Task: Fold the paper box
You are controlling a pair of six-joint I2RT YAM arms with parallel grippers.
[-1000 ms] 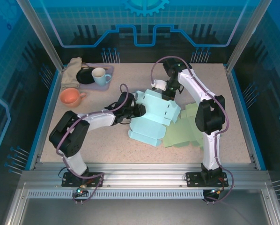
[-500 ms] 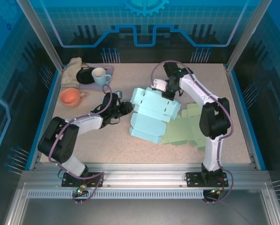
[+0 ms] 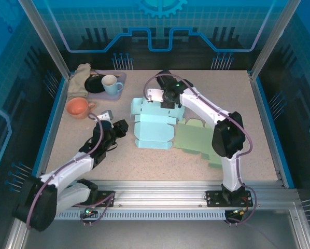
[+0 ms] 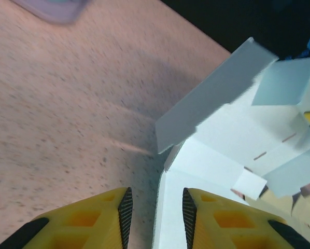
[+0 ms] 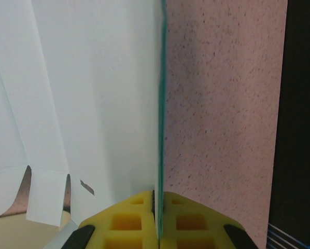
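Note:
The pale blue paper box (image 3: 154,128) lies partly folded in the middle of the table, with flaps standing up at its far side. My right gripper (image 3: 168,101) reaches over the box's far edge. In the right wrist view it (image 5: 158,197) is shut on a thin upright panel of the box (image 5: 93,93). My left gripper (image 3: 122,126) sits just left of the box. In the left wrist view its jaws (image 4: 155,201) stand open, and the near edge of the box (image 4: 222,140) runs up from the gap without being pinched.
A flat green paper sheet (image 3: 196,140) lies right of the box, partly under it. At the far left are an orange cup (image 3: 79,107), a pale mug (image 3: 111,83) on a purple tray (image 3: 120,78), a black plate and a cloth (image 3: 80,78).
The left arm has drawn back left and toward the near edge, off the box. The right gripper has pulled the box left across the table, uncovering more of the green sheet.

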